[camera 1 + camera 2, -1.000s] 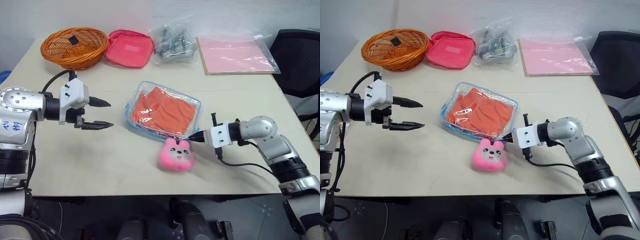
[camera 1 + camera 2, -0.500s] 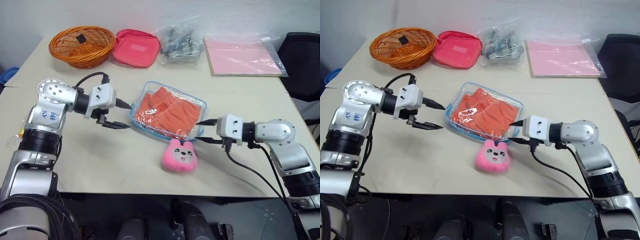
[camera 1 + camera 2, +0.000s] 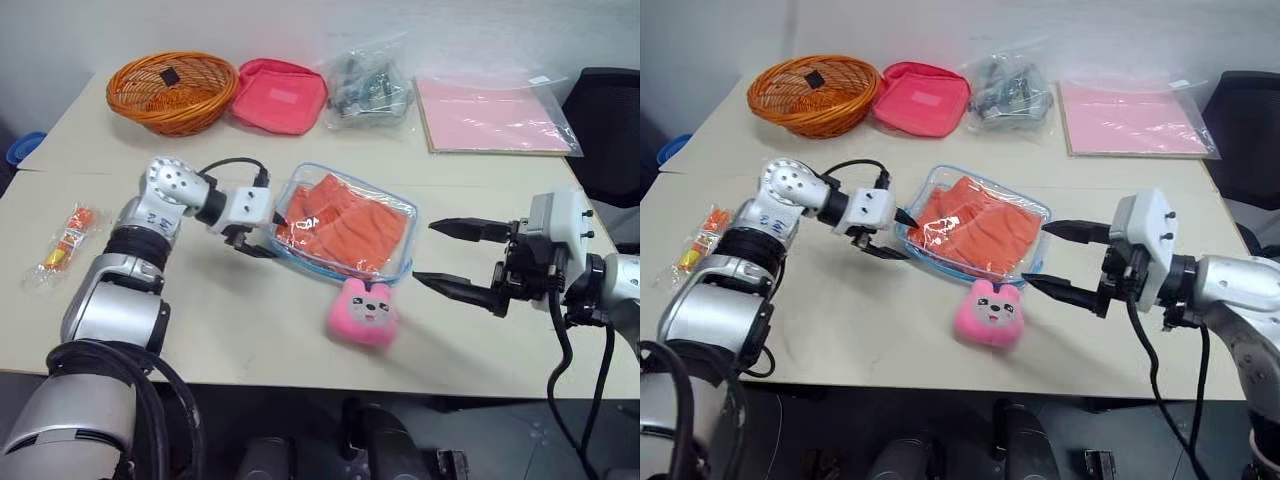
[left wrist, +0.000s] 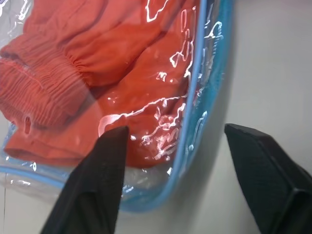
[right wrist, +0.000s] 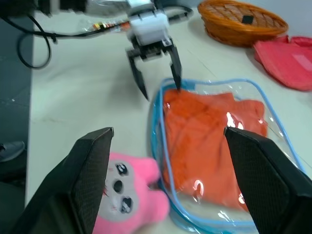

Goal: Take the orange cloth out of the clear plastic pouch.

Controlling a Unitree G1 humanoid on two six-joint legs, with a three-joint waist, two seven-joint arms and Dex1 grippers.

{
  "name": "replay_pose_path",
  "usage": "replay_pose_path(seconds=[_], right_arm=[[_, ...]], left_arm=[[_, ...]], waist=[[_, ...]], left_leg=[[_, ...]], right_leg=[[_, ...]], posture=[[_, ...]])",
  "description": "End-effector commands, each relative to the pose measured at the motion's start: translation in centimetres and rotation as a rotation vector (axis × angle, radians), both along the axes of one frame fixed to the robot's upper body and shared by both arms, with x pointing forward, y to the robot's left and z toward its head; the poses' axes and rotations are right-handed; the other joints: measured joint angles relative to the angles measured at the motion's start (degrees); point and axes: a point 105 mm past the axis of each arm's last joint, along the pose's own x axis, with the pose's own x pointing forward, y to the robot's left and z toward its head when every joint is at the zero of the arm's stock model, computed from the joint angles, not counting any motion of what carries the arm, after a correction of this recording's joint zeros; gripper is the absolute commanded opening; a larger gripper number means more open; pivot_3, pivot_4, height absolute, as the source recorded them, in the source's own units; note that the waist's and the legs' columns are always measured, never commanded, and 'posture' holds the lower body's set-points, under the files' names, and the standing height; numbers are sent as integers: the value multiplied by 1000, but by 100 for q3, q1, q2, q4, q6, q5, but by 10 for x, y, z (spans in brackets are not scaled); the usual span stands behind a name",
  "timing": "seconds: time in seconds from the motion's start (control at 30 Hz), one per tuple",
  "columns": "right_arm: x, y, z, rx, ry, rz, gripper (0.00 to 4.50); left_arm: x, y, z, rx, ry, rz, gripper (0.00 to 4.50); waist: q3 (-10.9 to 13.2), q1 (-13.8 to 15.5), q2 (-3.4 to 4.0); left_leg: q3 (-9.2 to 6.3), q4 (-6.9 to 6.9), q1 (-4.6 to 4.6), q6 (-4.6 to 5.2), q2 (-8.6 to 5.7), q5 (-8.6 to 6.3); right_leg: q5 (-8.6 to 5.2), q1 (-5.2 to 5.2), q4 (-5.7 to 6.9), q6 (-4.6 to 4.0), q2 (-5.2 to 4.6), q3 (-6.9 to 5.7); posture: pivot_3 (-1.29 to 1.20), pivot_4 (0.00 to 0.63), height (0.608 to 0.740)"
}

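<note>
Beige surface (image 3: 250,330) carries the clear plastic pouch (image 3: 395,225), the orange cloth (image 3: 345,228) inside. Left pincer (image 3: 265,233), spread, angles down straddling its near-left edge. Right pincer (image 3: 450,255), spread wide, hovers level, apart, pointing toward it.

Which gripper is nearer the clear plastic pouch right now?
Left. The left gripper straddles the clear plastic pouch at its blue-trimmed edge, fingers open. The right gripper hangs open, off to the pouch's other side.
</note>
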Motion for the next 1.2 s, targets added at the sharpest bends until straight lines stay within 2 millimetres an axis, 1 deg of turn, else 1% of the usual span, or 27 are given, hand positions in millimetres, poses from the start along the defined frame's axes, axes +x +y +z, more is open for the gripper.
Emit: replay_pose_path(seconds=[0.03, 0.17, 0.23, 0.27, 0.33, 0.4, 0.47, 0.53, 0.63, 0.73, 0.83, 0.87, 1.0, 1.07, 1.17, 1.2], right_arm=[[-8, 4, 6, 7, -25, -22, 3802], [-8, 4, 3, 2, -21, -55, 3802], [-6, 3, 0, -2, -18, -69, 3802], [-4, 3, -1, -5, -17, -74, 3802], [-2, 2, -5, -9, -13, -83, 3802], [0, 2, -8, -15, -9, -85, 3802], [2, 3, -11, -18, -6, -79, 3802], [4, 4, -13, -31, -7, -68, 3802], [8, 3, -18, -59, -5, -54, 3802], [13, 3, -23, -97, -5, -38, 3802], [19, 1, -27, -133, -12, -29, 3802], [20, 0, -28, -144, -16, -29, 3802], [29, -4, -33, -213, -34, -19, 3802], [34, -8, -38, -279, -55, -14, 3802], [45, -16, -47, -421, -115, 14, 3802], [47, -18, -49, -444, -128, 25, 3802]], left_arm=[[6, 4, 7, 19, -65, 20, 1956], [-1, 14, 2, -32, -8, 33, 711], [-6, 21, -2, -69, 24, 56, 163], [-11, 24, -4, -85, 40, 69, 57], [-24, 27, -9, -112, 62, 100, 57], [-37, 25, -14, -154, 73, 192, 57], [-56, 23, -20, -170, 84, 285, 57], [-68, 20, -21, -190, 89, 356, 57], [-78, 16, -18, -225, 82, 438, 57], [-79, 20, -18, -214, 53, 474, 57], [-77, 25, -16, -221, 50, 491, 701], [-76, 26, -14, -223, 51, 492, 977], [-67, 41, 0, -200, -34, 482, 2224], [-67, 45, 13, -226, -39, 464, 2824], [-78, 48, 42, -286, -8, 345, 2824], [-81, 47, 48, -297, 1, 309, 2824]], waist=[[2, -12, -7], [1, -19, -9], [1, -39, -9], [1, -52, -9], [1, -69, -9], [1, -94, -9], [1, -108, -9], [-1, -95, -12], [-1, -35, -12], [-1, -11, -13], [-1, -11, -13], [-1, -11, -13], [-1, -15, -13], [-1, -18, -13], [-1, -17, -15], [-1, -19, -15]], left_leg=[[1, -1, 0, 1, 1, 0], [5, -2, 1, 0, 1, 0], [7, -5, 7, 1, 3, -1], [5, -7, 9, 1, 4, -1], [-11, -11, 17, 0, 14, -1], [-17, -10, 20, 0, 15, 0], [-18, -12, 23, 1, 17, -2], [-25, -8, 22, 1, 16, -3], [-25, -8, 23, 2, 14, -4], [-24, -8, 23, 8, 12, -7], [-23, -8, 22, 10, 11, -8], [-23, -8, 21, 10, 11, -8], [-20, -8, 22, 9, 12, -8], [-19, -8, 21, 9, 13, -8], [-16, -6, 18, 10, 12, -8], [-13, -6, 18, 10, 11, -8]], right_leg=[[0, -1, -1, 0, 0, 0], [0, -1, -1, 1, 1, 1], [0, 0, 0, 0, 0, 2], [0, -1, 0, 1, 1, 5], [0, -3, 3, 0, 3, 34], [0, -2, 5, 0, 4, 41], [0, 0, 3, 1, 3, 50], [1, 1, 1, 2, 2, 52], [2, 9, -2, 4, 5, 58], [3, 9, -5, 7, 7, 67], [4, 7, -8, 8, 8, 69], [4, 4, -7, 8, 7, 68], [4, 4, -5, 7, 8, 68], [4, 0, -5, 7, 8, 67], [4, -1, -7, 7, 8, 65], [4, -2, -7, 7, 8, 64]], posture=[[0, 150, 740], [0, 150, 740], [0, 150, 740], [0, 150, 740], [0, 150, 740], [0, 150, 740], [0, 150, 740], [0, 150, 740], [0, 150, 740], [0, 150, 740], [0, 150, 740], [0, 150, 740], [0, 150, 740], [0, 150, 740], [0, 150, 740], [0, 150, 740]])
